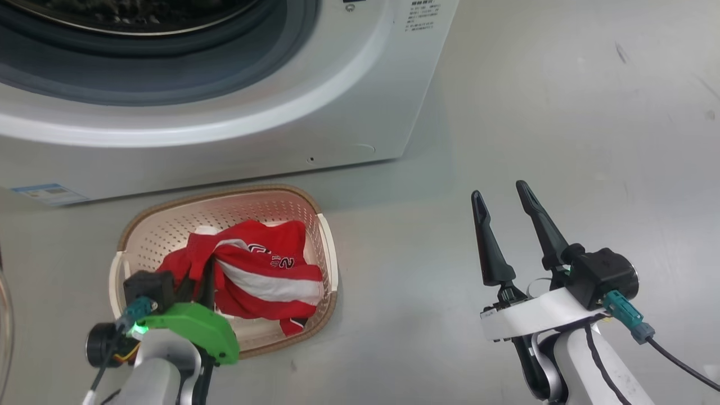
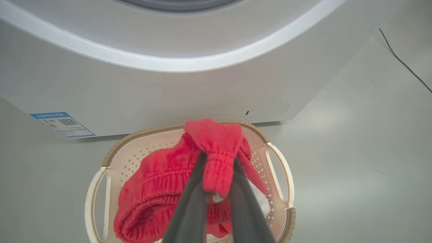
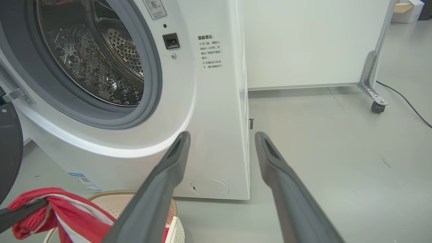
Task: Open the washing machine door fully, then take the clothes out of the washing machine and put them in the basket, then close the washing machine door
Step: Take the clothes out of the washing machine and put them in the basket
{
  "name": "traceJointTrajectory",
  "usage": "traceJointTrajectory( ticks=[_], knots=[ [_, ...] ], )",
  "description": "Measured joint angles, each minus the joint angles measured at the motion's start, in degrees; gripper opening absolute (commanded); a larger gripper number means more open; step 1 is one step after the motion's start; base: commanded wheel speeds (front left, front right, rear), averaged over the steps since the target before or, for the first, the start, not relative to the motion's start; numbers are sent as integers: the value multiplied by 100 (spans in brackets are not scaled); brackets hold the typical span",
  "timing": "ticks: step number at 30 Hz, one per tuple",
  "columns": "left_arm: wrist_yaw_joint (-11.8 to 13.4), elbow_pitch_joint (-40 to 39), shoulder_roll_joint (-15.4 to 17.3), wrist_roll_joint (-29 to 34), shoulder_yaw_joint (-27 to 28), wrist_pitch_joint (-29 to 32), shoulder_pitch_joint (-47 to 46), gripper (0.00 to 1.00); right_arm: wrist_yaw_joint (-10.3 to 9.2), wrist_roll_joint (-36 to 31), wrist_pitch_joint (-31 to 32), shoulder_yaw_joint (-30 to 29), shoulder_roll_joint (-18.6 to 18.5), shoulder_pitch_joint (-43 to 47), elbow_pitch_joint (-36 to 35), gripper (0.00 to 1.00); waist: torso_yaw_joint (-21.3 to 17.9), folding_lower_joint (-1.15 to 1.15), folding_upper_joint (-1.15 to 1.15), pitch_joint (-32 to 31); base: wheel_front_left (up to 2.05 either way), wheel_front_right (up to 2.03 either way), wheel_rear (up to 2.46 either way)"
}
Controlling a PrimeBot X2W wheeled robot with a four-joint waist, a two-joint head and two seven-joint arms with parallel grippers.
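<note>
Writing on the washing machine (image 1: 337, 112): a small blue label (image 2: 62, 124) with a square code sits low on the left of its front. A sticker of Chinese characters (image 3: 210, 50) sits right of the opening. Neither is sharp enough for me to read.
Writing on the clothes (image 1: 259, 275): a dark figure 2 shows on the red fabric. The lettering beside it is folded and unreadable.
My left end effector (image 2: 218, 158): my arm reaches down over the near rim of the basket (image 1: 225, 191). The fingers are clamped on a ribbed red fold of the clothes.
My right end effector (image 1: 499, 190): it hangs over the bare floor (image 1: 562, 112), well to the right of the basket. The fingers are spread wide, empty, and point toward the machine's lower right corner.
Where the clothes are: the red and white bundle lies in the basket, which stands on the floor just in front of the machine.
Washing machine door (image 3: 8, 152): swung open at the far left, so the steel drum (image 3: 101, 67) is exposed.
Count: one machine, one basket, two end effectors. I cannot tell how many garments are in the bundle.
</note>
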Motion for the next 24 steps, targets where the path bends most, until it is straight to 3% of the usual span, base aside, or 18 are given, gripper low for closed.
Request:
traceJointTrajectory(
  ticks=[9,17,24],
  knots=[
    [-32,726,60,-22,4,337,-793,0,-8,77,0,235,-4,-338,-179,100,-146,0,0,641,0,0,0],
    [-189,1356,379,112,-41,751,-1435,0,-9,244,0,439,-11,-779,-357,100,-381,0,0,1254,0,0,0],
    [-302,1954,394,-30,93,893,-1846,0,-60,323,0,460,-11,-1048,-360,100,-644,1,0,1694,0,0,0]
  ],
)
